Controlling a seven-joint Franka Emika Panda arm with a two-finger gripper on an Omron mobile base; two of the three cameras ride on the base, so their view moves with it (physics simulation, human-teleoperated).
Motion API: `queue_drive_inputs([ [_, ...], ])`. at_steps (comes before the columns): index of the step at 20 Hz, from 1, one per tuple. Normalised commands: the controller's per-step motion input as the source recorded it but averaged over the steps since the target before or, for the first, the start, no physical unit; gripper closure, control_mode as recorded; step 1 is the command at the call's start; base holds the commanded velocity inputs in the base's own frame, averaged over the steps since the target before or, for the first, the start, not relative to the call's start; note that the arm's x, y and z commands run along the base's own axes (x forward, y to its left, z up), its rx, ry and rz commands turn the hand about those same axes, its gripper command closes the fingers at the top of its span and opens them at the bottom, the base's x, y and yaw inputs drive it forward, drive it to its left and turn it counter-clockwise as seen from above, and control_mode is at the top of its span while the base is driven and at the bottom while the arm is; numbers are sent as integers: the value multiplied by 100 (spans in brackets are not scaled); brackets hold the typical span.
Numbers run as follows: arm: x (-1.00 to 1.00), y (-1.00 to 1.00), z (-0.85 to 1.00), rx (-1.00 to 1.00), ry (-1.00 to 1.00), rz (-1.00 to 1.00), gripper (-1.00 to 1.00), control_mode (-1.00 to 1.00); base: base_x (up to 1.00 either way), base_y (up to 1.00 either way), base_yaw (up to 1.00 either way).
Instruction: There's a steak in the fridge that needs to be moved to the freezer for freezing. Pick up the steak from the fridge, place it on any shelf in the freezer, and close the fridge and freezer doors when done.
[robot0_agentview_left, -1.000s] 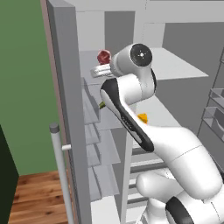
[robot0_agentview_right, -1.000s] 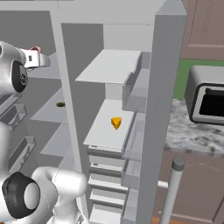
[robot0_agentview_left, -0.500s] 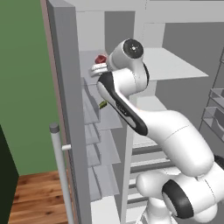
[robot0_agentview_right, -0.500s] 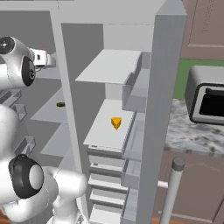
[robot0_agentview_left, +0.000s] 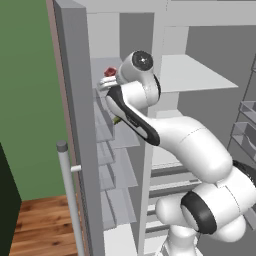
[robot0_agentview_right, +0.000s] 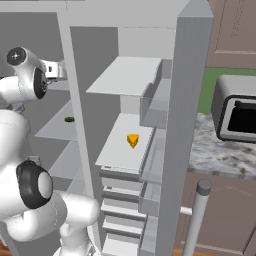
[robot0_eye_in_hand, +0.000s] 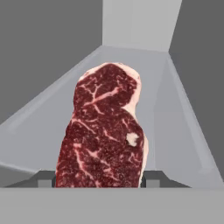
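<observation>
The steak (robot0_eye_in_hand: 105, 131), a dark red marbled slab with a pale fat rim, stands upright between my gripper's (robot0_eye_in_hand: 99, 180) fingertips (robot0_eye_in_hand: 46, 180). My gripper is shut on it. Beyond the steak a pale freezer shelf (robot0_eye_in_hand: 170, 131) runs back to the rear wall. From the left base view my gripper (robot0_agentview_left: 106, 81) reaches into the upper part of the freezer (robot0_agentview_left: 107, 145), with the steak (robot0_agentview_left: 110, 71) showing red at its tip. The wider fridge (robot0_agentview_right: 130, 75) sits to the right. Both doors stand open: the freezer door (robot0_agentview_left: 75, 125) and the fridge door (robot0_agentview_right: 175, 125).
A yellow cheese wedge (robot0_agentview_right: 132, 140) lies on a fridge shelf. A small green vegetable (robot0_agentview_right: 69, 119) rests on a freezer shelf below my hand. Silver bar handles (robot0_agentview_left: 67, 200) (robot0_agentview_right: 197, 215) stick out from the doors. A toaster oven (robot0_agentview_right: 235, 115) stands on the counter at right.
My arm has swung and carried the steak a little further into the freezer, above the upper shelf. The grip on the steak is unchanged.
</observation>
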Motion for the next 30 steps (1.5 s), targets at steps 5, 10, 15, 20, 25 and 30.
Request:
queue_drive_inputs([
  [5, 42, 3, -24, 0, 7, 0, 100, -100, 0, 0, 0],
  [10, 47, 7, -16, 0, 7, 0, 100, -100, 0, 0, 0],
  [15, 38, 17, -17, 0, 1, 0, 100, -100, 0, 0, 0],
  [20, 41, 13, -19, 0, 0, 0, 100, -100, 0, 0, 0],
  [25, 46, 6, -36, 0, 2, 0, 100, -100, 0, 0, 0],
  [30, 42, 8, -45, 0, 3, 0, 100, -100, 0, 0, 0],
])
